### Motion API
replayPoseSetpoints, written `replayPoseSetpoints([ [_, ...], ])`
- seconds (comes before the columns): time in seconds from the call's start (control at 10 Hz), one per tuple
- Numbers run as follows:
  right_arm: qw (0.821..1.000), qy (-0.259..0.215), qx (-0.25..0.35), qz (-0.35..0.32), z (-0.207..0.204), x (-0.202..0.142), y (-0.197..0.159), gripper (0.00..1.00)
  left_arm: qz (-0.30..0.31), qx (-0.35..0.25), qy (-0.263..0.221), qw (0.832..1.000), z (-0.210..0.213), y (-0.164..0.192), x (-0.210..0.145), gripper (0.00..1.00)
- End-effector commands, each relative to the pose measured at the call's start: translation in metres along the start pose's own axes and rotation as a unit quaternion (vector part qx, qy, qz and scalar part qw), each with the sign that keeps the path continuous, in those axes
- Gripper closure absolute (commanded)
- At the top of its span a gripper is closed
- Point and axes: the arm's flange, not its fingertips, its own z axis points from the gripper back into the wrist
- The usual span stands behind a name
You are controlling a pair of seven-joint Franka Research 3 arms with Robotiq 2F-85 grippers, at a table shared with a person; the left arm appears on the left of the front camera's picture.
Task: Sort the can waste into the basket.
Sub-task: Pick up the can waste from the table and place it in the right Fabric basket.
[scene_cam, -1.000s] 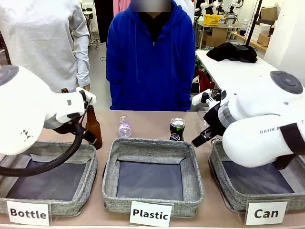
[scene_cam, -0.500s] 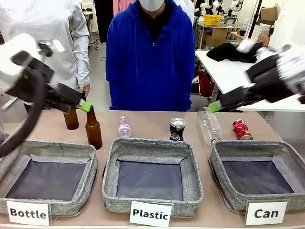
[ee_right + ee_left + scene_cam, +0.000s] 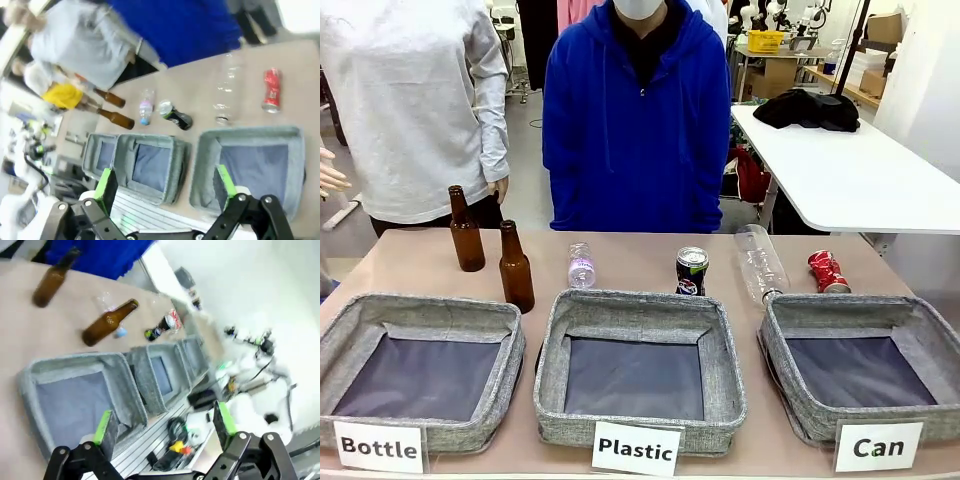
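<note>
Moved: left gripper (image 3: 163, 421) and right gripper (image 3: 165, 181) have swung up and away from the far half of the table (image 3: 405, 268) since half a second ago; cans and baskets lie as they did.
Front, red can (image 3: 828, 271): on its side just behind the "Can" basket (image 3: 840, 304), close to its far rim, a strip of tabletop between them.
Front, black can (image 3: 692, 271): upright, well left of the "Can" basket, behind the "Plastic" basket (image 3: 638, 301).
Front, clear bottle (image 3: 760, 262): lying at the "Can" basket's far left corner, its lower end at the rim.
Front, room: the "Can" basket's dark floor is in full sight, its rim open all round.
Left wrist: fingers spread wide with nothing between them; the "Can" basket is the farthest of the row, blurred.
Right wrist: fingers spread wide, nothing held, high above the "Can" basket's near rim; the red can lies past its far rim.
</note>
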Motion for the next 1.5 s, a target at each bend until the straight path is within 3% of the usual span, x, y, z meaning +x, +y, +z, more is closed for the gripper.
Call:
replayPoseSetpoints([
  [0.0,0.993,-0.031,0.014,-0.117,0.006,-0.057,-0.09,0.0,0.053,-0.028,-0.043,0.997,-0.019,0.042,-0.037,0.0],
  [0.2,0.977,-0.052,0.032,-0.204,0.028,-0.064,-0.155,0.0,0.083,-0.06,-0.098,0.99,-0.016,0.067,-0.05,0.0],
  [0.4,0.967,-0.066,0.034,-0.245,0.032,-0.078,-0.194,0.0,0.095,-0.076,-0.149,0.981,-0.033,0.072,-0.057,0.0],
  [0.5,0.973,-0.055,0.021,-0.223,0.064,-0.052,-0.173,0.0,0.102,-0.048,-0.108,0.988,0.022,0.084,-0.029,0.0],
  [1.2,0.971,-0.05,0.014,-0.234,0.061,-0.05,-0.169,0.0,0.102,-0.048,-0.108,0.988,0.022,0.084,-0.029,0.0],
  [1.4,0.97,-0.035,-0.081,-0.228,0.042,-0.036,-0.147,0.0,0.102,-0.048,-0.108,0.988,0.022,0.084,-0.029,0.0],
])
